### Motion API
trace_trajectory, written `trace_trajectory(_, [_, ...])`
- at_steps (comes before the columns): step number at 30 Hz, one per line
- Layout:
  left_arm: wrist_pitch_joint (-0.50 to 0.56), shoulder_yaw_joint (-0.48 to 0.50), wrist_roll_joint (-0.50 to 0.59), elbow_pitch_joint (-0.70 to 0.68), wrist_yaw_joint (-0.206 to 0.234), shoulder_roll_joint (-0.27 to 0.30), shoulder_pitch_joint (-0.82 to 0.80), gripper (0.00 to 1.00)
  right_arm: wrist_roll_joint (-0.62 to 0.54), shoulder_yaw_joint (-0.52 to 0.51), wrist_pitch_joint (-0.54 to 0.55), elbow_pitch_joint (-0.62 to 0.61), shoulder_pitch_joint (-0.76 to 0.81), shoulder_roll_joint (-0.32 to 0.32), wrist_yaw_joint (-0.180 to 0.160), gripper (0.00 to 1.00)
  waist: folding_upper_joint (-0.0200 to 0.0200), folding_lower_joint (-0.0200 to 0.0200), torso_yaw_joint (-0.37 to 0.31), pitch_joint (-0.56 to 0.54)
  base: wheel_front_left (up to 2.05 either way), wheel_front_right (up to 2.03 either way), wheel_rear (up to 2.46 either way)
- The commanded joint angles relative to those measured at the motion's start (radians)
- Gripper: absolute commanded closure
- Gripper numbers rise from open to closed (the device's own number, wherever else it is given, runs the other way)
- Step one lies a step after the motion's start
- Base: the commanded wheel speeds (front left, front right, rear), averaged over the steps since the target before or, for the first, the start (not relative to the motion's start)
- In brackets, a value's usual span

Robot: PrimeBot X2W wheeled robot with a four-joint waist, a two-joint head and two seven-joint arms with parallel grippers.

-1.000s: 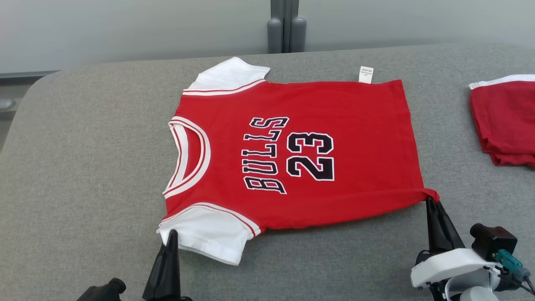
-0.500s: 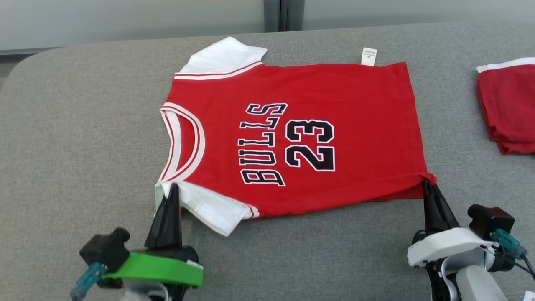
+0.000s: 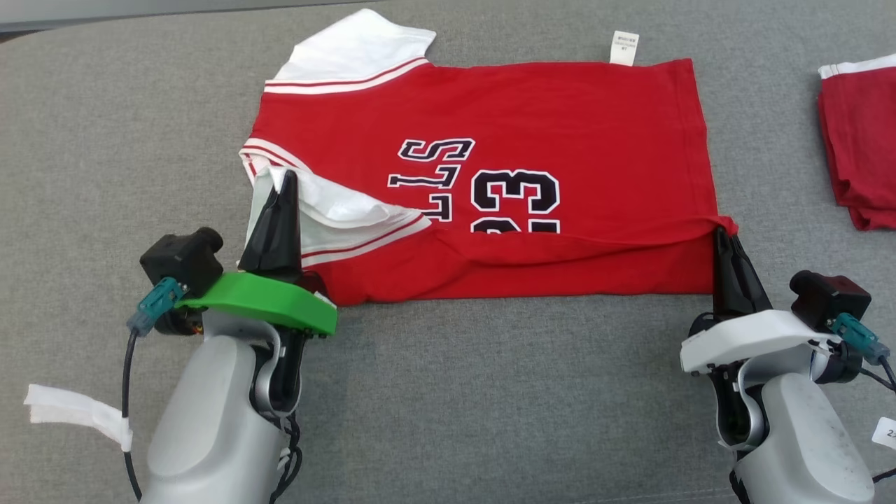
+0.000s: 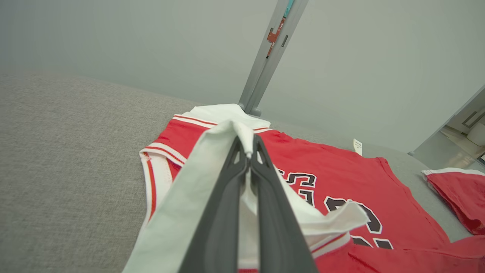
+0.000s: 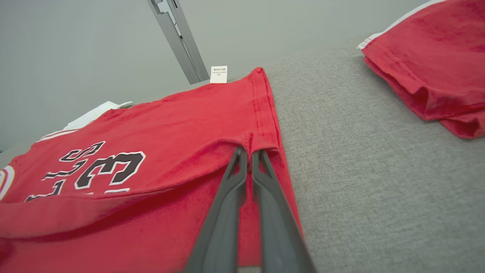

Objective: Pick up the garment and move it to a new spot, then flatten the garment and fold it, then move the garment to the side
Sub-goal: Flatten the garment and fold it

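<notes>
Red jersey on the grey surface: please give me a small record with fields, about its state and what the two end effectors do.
garment: red jersey, print BULLS 23, front side up
surface: grey fabric surface
left end effector: shut on the near white sleeve
right end effector: shut on the near hem corner
fold state: near edge raised over the print, lower part of letters and number hidden
care label: at the far side, near the hem
other item: second red garment, apart, on the robot's right
</notes>
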Motion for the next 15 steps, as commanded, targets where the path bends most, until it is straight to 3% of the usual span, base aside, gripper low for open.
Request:
trace_trajectory(1, [-0.004,0.001,0.011,0.023,-0.005,-0.003,-0.035,1.0,0.0,0.003,-0.003,0.004,-0.018,-0.003,-0.001,1.0,-0.0001,0.0001,-0.013,0.026,0.0,0.0,0.0])
trace_trajectory(8, [-0.011,0.022,0.032,0.155,-0.01,-0.006,-0.143,1.0,0.007,0.022,-0.003,0.022,-0.058,-0.003,-0.001,1.0,-0.0001,0.0001,-0.03,0.054,0.0,0.0,0.0])
trace_trajectory(9, [-0.011,0.029,0.034,0.167,-0.011,-0.007,-0.152,1.0,0.008,0.024,-0.003,0.026,-0.062,-0.003,-0.001,0.71,-0.0001,0.0001,-0.032,0.055,0.0,0.0,0.0])
trace_trajectory(10, [-0.011,0.035,0.038,0.174,-0.011,-0.008,-0.157,0.8,0.01,0.024,-0.003,0.028,-0.065,-0.003,-0.001,0.2,-0.0001,0.0001,-0.034,0.056,0.0,0.0,0.0])
trace_trajectory(11, [-0.012,0.047,0.042,0.171,-0.011,-0.009,-0.162,0.49,0.016,0.017,-0.003,0.026,-0.068,-0.003,-0.001,0.0,-0.0001,0.0001,-0.035,0.056,0.0,0.0,0.0])
trace_trajectory(12, [-0.012,0.054,0.045,0.168,-0.011,-0.009,-0.164,0.0,0.019,0.014,-0.003,0.024,-0.069,-0.003,-0.001,0.0,-0.0001,0.0001,-0.035,0.055,0.0,0.0,0.0])
trace_trajectory(15, [-0.011,0.079,0.055,0.15,-0.013,-0.013,-0.143,0.0,0.003,0.006,-0.003,0.005,-0.059,-0.003,-0.001,0.0,-0.0001,0.0001,-0.032,0.044,0.0,0.0,0.0])
